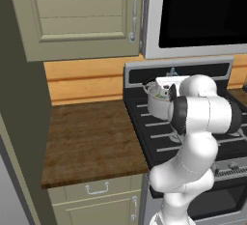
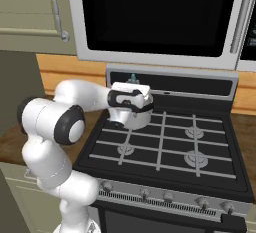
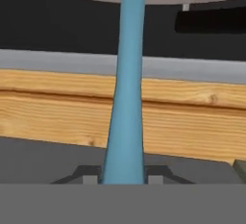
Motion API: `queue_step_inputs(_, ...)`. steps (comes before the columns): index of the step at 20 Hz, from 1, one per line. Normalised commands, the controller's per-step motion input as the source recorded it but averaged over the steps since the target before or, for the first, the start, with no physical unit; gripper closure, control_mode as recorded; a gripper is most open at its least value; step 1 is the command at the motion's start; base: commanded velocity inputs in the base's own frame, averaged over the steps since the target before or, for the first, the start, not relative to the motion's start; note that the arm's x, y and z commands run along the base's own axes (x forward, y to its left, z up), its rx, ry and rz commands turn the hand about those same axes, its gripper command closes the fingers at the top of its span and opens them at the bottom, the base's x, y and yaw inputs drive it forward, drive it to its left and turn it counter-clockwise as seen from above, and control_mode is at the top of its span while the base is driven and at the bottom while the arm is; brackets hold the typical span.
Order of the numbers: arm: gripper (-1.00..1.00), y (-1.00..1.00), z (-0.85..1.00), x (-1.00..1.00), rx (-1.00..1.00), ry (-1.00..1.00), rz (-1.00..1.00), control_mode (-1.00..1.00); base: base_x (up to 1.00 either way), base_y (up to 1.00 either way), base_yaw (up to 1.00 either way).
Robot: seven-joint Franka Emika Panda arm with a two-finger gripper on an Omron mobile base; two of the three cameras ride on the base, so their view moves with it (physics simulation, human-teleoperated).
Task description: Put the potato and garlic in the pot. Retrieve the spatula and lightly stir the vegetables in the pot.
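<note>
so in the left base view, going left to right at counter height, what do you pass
wooden counter → pot on the stove → robot arm

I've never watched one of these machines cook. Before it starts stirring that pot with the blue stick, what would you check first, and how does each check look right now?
1. Spatula gripped: ok. In the hand view its blue handle sits squeezed between the two dark fingertips of the tool.
2. Tool over the pot: ok. In the right base view the hand sits right at the pot's rim.
3. Pot on the stove: ok. It stands upright on the back left burner.
4. Potato and garlic inside the pot: cannot tell. The hand and arm hide most of the inside.
5. Spatula head down in the pot: cannot tell. It is hidden.
</note>
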Motion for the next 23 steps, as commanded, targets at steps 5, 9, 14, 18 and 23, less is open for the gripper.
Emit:
queue_step_inputs(5,1.0,0.53,0.01,0.31,-0.04,0.13,-0.16,-1.0,0.0,0.0,0.0)
queue_step_inputs(9,1.0,0.5,0.0,0.16,0.08,0.53,-0.16,-1.0,0.0,0.0,0.0)
queue_step_inputs(14,1.0,0.11,0.38,-0.28,0.24,0.44,-0.15,-1.0,0.0,0.0,0.0)
queue_step_inputs(18,1.0,0.12,-0.23,0.01,0.19,0.5,-0.12,-1.0,0.0,0.0,0.0)
queue_step_inputs(23,1.0,0.06,-0.7,0.51,0.05,0.22,-0.04,-1.0,0.0,0.0,0.0)
